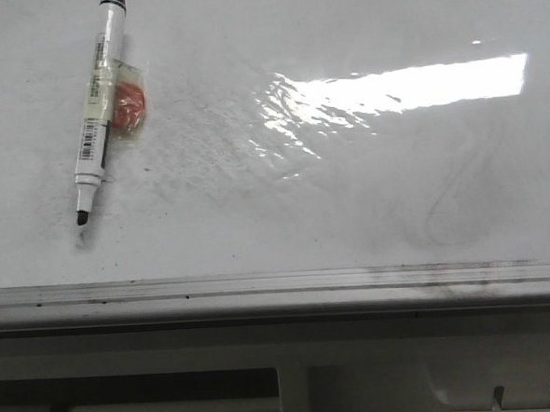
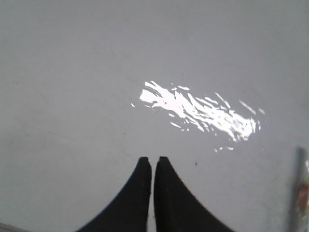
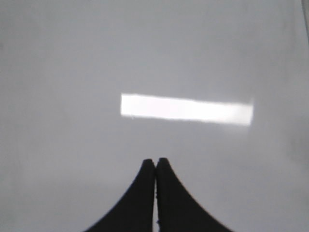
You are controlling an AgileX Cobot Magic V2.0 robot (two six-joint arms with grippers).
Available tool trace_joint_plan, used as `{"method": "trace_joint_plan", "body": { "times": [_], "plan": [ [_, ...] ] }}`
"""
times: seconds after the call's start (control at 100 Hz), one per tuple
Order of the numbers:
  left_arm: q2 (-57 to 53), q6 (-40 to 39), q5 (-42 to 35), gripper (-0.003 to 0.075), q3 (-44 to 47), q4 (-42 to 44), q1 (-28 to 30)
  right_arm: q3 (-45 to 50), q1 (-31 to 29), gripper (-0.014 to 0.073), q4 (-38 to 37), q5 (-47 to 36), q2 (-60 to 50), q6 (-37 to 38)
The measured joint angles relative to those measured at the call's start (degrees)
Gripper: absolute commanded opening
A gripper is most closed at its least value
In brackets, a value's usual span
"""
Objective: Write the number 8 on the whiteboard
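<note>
Uncapped marker [image 1: 99,105] lies far left on the whiteboard [image 1: 351,220], no 8 drawn; left tool [image 2: 153,162] and right tool [image 3: 156,162] both clenched empty—left should open, grasp mid-barrel squarely.

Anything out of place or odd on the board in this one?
The marker lies uncapped on the whiteboard, with a small orange-red thing taped to its barrel. Faint grey erased smudges remain; no 8 is written. Both grippers, left and right, are shut and empty.

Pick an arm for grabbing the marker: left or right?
Left, probably. The marker lies uncapped at the whiteboard's left side. Both the left gripper and right gripper are shut and empty.
</note>
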Motion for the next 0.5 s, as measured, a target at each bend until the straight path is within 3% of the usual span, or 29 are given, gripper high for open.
{"method": "trace_joint_plan", "body": {
  "times": [0.11,0.21,0.32,0.5],
  "plan": [
    [0.00,-0.21,-1.00,-0.0020,0.00,-10.87,0.00,0.00,0.00,-0.0050,5.76,-3.14,0.00,3.48],
    [0.00,-0.32,-1.00,-0.0020,0.00,-17.70,0.00,0.00,0.00,-0.0050,13.57,1.04,0.00,4.40],
    [0.00,-0.32,1.32,-0.0021,-0.18,-19.30,0.00,-1.72,0.00,-0.0050,18.51,8.35,0.00,4.72],
    [3.87,2.26,13.73,-0.0020,-6.12,-15.24,0.00,-13.46,0.00,-0.0050,19.67,26.36,1.30,4.00]
  ]
}}
